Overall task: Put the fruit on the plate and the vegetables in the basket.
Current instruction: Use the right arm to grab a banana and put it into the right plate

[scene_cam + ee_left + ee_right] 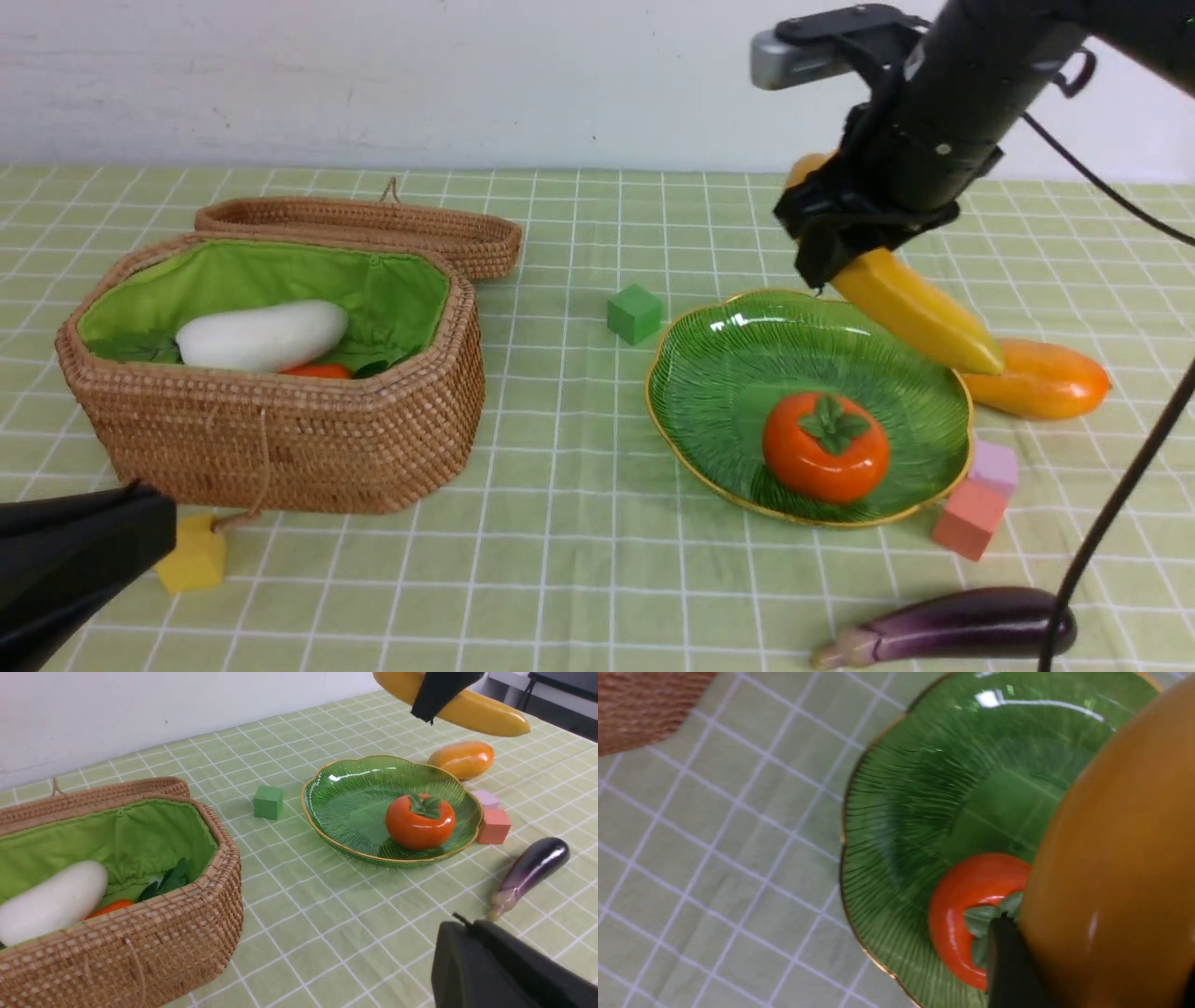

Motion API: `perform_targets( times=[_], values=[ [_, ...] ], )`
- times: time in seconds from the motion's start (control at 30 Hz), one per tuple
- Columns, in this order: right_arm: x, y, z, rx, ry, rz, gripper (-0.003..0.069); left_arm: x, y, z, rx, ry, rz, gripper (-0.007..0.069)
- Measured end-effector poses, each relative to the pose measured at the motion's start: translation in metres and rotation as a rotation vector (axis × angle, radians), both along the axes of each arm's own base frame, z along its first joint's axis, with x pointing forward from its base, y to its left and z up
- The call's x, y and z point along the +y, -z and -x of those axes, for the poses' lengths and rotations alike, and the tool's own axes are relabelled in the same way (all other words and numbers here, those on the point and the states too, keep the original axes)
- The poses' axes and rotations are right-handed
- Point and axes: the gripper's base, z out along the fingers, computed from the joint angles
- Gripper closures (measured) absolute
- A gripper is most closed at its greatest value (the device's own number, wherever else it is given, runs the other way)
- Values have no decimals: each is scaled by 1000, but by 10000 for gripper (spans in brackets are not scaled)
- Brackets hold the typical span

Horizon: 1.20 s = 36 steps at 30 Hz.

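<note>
Bright, even, diffuse light fills all three views, and shadows on the tablecloth [560, 448] are faint and soft. White glare streaks the upper left of the plate [719, 373]; small highlights sit on the persimmon [825, 448] and eggplant [952, 625]. The right wrist view is smeared, and the banana [1111, 858], close to the lens, is out of focus.

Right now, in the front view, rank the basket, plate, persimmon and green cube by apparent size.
Largest to smallest: basket, plate, persimmon, green cube. The cube sits farther back, yet the order looks safe.
</note>
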Motion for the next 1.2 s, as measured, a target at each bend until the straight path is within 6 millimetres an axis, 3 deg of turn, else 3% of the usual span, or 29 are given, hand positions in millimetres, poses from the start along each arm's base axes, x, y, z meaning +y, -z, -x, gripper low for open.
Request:
perform_targets(
  times=[0.13,0.4,0.63,0.7,0.87,0.97,1.2],
  values=[
    [-20,0,-6,7,52,-24,344,-2,0,2,2,30,6,638],
    [-19,10,-13,29,58,-36,345,-4,0,3,2,49,10,638],
    [-14,50,-38,48,74,-27,345,-4,0,3,0,50,7,638],
    [-15,70,-49,41,80,25,345,-4,0,3,-5,52,0,638],
    [-25,98,-64,47,109,112,345,-4,1,3,4,55,-11,638],
    [-29,112,-69,67,126,123,345,-4,2,3,15,58,-17,638],
    [-28,119,-72,72,128,120,326,-4,3,4,28,62,-23,638]
  ],
)
